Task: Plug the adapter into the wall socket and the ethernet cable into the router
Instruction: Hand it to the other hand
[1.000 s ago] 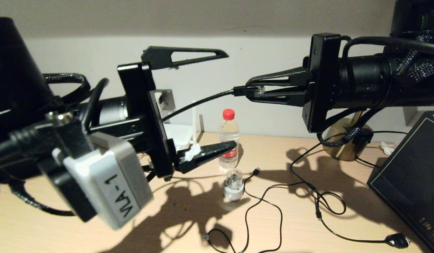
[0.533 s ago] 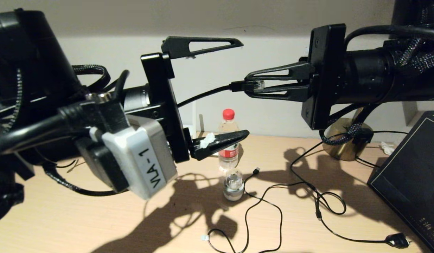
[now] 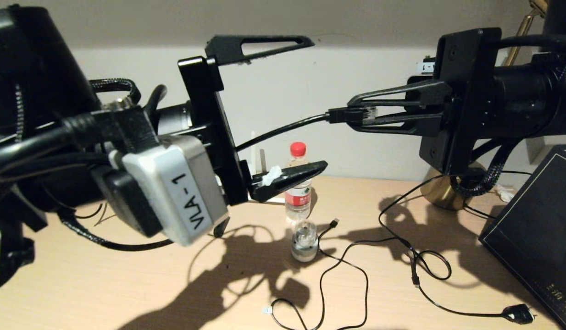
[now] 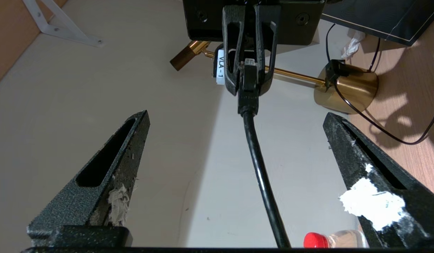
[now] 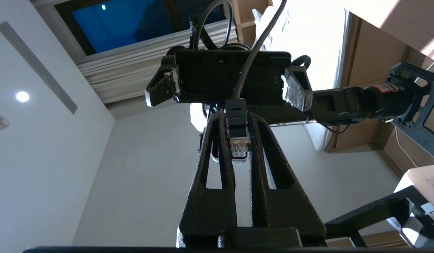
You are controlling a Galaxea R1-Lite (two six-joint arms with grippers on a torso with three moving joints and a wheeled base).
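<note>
Right gripper [image 3: 363,114]: raised above the desk, level, fingers pressed together on the clear-tipped connector of the ethernet cable [image 3: 283,130]. The connector's tip points back into the gripper, toward the wrist; the black cable runs out past the fingertips.

Left gripper [image 3: 292,105]: facing the right gripper, fingers spread wide and holding nothing. The cable passes between them, so the left gripper is the nearer one to take hold of the cable behind the connector.

Cable's long axis: runs straight from one gripper to the other.

Router [image 3: 253,153]: only a thin white antenna shows, behind the left gripper at the wall. Its ports are hidden.

Adapter and wall socket: not visible.

Water bottle [image 3: 297,183]: upright on the desk below.
</note>
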